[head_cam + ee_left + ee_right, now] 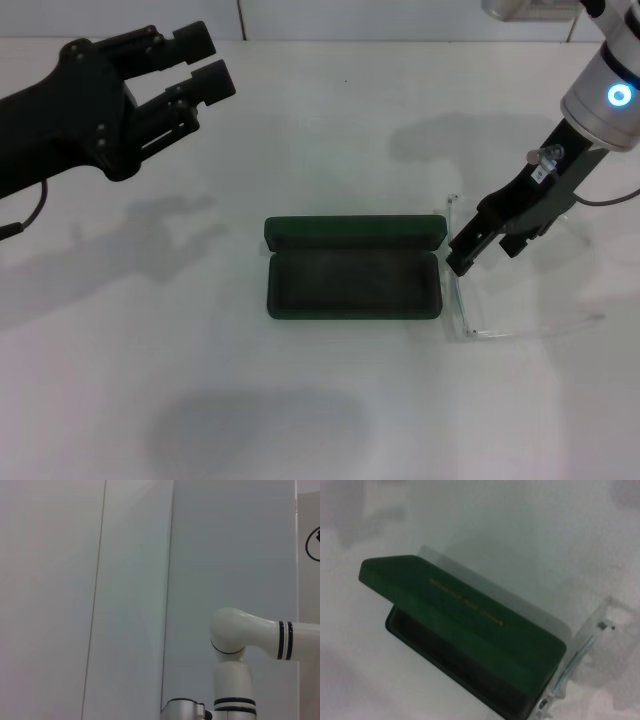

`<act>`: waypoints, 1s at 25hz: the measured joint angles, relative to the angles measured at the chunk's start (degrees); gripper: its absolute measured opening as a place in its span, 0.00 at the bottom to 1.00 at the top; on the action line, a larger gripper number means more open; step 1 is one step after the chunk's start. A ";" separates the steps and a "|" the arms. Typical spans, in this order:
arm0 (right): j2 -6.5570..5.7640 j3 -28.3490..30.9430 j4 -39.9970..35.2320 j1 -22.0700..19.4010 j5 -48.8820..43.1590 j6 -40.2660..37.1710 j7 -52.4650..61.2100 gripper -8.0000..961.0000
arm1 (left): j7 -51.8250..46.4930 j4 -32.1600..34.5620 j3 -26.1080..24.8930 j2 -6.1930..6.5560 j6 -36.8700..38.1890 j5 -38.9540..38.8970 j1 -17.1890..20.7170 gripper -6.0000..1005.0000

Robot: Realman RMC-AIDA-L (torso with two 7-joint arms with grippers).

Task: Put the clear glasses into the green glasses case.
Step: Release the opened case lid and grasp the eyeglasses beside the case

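Nearest the robot, the table (300,420) is a bare white matte sheet, and on it, just right of the green glasses case (352,285), lie the clear glasses (500,325), opened out with the front frame running along the case's right end and the thin temple arms stretching away to the right. The right gripper (478,240) hangs just above that front frame, close to the case's corner; its dark fingers are open and have not closed on the plastic. To do this pick well, it likely needs to pinch the frame at the bridge or a thick rim rather than a lens or a slim arm, since smooth, colourless plastic looks slippery and springy, and its edges are hard to see against the white top. Staying clear of the case wall would avoid nudging it. The case is a dark green rounded rectangle, apparently rigid, with a dull dark lining in its empty tray and small gold lettering on the lid, which stands open along the far side, so a low carry in from the right seems sensible. Farthest back, the left gripper (200,72) is held high over the table's far left, its black fingers spread apart and empty.
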 joint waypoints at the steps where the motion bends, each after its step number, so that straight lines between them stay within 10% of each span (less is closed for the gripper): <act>1: 0.04 -0.09 0.06 -0.04 -0.01 0.35 0.01 0.83 | 0.01 0.00 0.06 0.00 0.00 0.03 0.00 0.40; 25: 0.09 -3.19 8.63 4.35 -0.50 7.91 0.07 0.78 | 3.08 -1.58 1.05 -0.10 0.00 0.16 -0.29 0.39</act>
